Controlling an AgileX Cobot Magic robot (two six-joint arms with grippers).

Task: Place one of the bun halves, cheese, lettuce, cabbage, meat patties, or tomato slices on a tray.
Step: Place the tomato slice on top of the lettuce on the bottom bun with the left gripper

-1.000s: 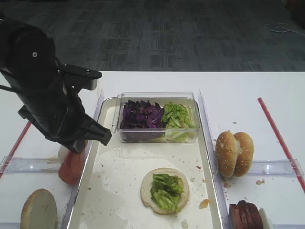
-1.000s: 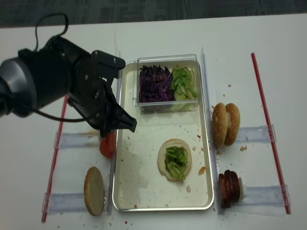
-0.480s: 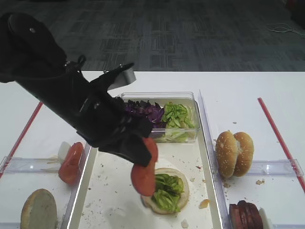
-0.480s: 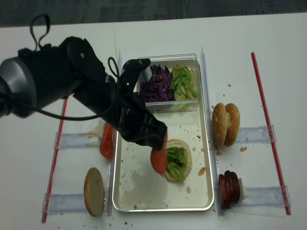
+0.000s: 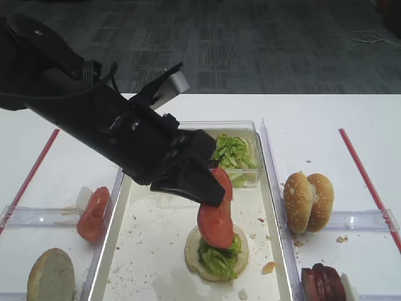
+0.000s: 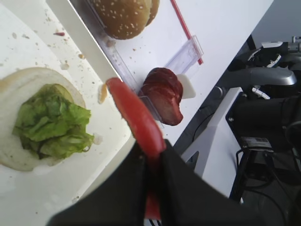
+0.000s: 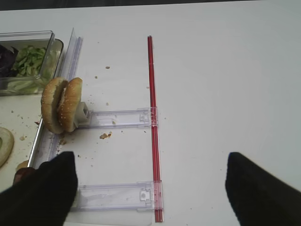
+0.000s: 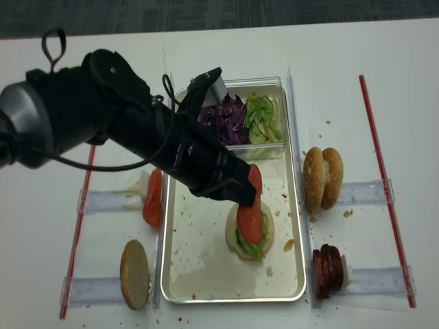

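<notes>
Now my left claw (image 6: pixel 149 155) pinches one tomato slice (image 5: pixel 215 221) edge-on — clamped tight so it hangs over the lettuce-topped bun (image 5: pixel 217 253) on the tray (image 5: pixel 150 238).

White table (image 5: pixel 326 119), two red strips (image 5: pixel 366 179) along its sides, clear plastic holders (image 7: pixel 120 117), grey carpet (image 5: pixel 250 44) beyond

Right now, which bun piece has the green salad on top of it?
The flat bun half lying in the tray, under the tomato slice. It carries lettuce. The bun left of the tray and the seeded pair are bare.
</notes>
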